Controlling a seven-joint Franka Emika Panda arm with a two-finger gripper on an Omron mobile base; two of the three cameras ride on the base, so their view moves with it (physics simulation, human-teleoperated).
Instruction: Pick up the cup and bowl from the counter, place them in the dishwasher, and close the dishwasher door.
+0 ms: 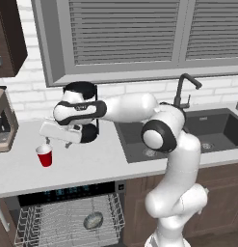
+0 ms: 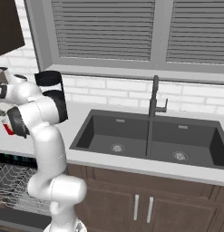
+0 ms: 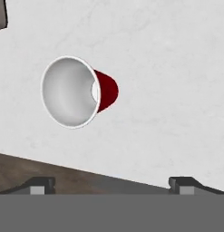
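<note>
On the tabletop (image 1: 91, 164) in the left base view, the cup (image 1: 45, 156) is seen upright near the front edge, just below the fingers (image 1: 58, 143), which hover above it and touch nothing. The bowl (image 1: 93, 221) is already seen lying in the rack of the dishwasher (image 1: 67, 217), so that half is judged done. The door is dropped open and cut off by the frame's bottom edge. Left to do: cup grasped, cup racked, door shut.

From the right base view, only a red sliver of the cup (image 2: 7, 128) is visible behind the arm; the hand is mostly cut off at the left edge. A corner of the rack (image 2: 13, 186) is seen, the bowl partly cut off at the left edge.

From the hand view, the cup (image 3: 75, 92) is viewed from above, white inside facing the camera, up and left of centre. Both finger tips (image 3: 41, 185) are spread wide apart with nothing between them. Alignment over the cup is judged not yet finished.
</note>
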